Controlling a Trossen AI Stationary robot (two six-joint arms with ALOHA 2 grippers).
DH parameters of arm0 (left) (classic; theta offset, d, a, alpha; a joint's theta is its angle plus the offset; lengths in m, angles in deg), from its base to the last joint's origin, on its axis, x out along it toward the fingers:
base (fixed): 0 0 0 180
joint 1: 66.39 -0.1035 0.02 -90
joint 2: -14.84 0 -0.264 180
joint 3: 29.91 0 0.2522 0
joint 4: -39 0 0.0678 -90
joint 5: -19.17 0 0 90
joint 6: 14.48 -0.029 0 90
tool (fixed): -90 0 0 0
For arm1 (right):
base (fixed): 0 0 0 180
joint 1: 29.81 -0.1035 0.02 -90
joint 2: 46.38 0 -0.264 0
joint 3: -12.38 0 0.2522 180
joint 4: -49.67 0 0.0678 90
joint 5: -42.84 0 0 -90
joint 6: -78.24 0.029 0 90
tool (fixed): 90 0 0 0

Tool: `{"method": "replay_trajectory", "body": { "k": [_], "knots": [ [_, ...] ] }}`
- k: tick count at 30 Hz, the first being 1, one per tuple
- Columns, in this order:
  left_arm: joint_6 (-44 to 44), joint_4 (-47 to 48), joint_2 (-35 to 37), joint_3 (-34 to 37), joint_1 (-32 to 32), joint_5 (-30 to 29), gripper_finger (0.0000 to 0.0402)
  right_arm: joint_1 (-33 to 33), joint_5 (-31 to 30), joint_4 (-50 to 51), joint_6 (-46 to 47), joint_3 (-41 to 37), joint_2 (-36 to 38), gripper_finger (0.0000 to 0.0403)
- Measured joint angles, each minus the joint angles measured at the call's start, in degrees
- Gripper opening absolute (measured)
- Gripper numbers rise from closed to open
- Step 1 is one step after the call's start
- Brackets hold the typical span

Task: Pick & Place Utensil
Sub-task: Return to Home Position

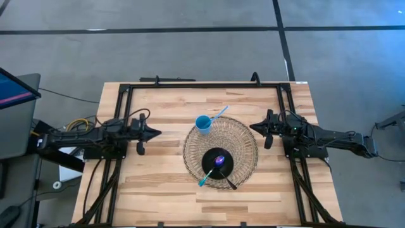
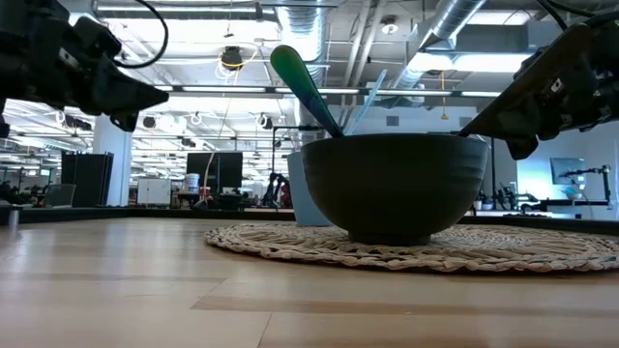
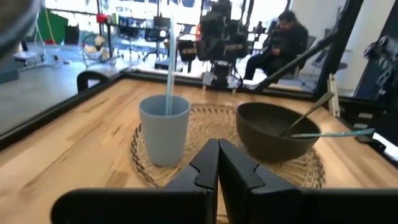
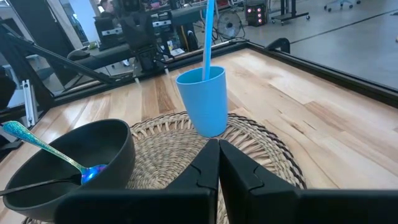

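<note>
A dark bowl point(image 1: 218, 164) sits on a round woven mat point(image 1: 243, 136) at the table's middle. A teal-handled utensil point(image 1: 206, 178) and a dark-handled utensil point(image 1: 229, 183) lean in the bowl, handles over its near rim. A light blue cup point(image 1: 203, 124) stands at the mat's far edge with a blue utensil point(image 1: 219, 114) standing in it. My left gripper point(image 1: 157, 133) is shut and empty left of the mat. My right gripper point(image 1: 253, 127) is shut and empty right of the mat. The cup point(image 4: 205, 99) and bowl point(image 4: 68, 162) show in the right wrist view.
A black frame point(image 1: 202, 85) runs around the table's far, left and right sides. A monitor point(image 1: 16, 88) stands off the table at the left. In the left wrist view a person point(image 3: 280, 37) sits in the room beyond the table.
</note>
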Motion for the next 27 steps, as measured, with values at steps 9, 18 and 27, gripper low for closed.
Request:
{"method": "replay_trajectory", "body": {
  "k": [9,18,27],
  "knots": [
    [-0.1,1.4,1.1,0.0,0.5,-0.2,0.0010,0.0,0.0,0.0,0.0,0.0,0.0,0.0001],
    [-0.1,1.2,1.1,0.0,0.5,-0.2,0.0010,0.0,0.0,0.0,0.0,0.0,0.0,0.0001],
    [0.0,0.9,1.1,0.0,0.5,-0.2,0.0010,0.0,0.0,0.0,0.0,0.0,0.0,0.0001]
  ]
}}
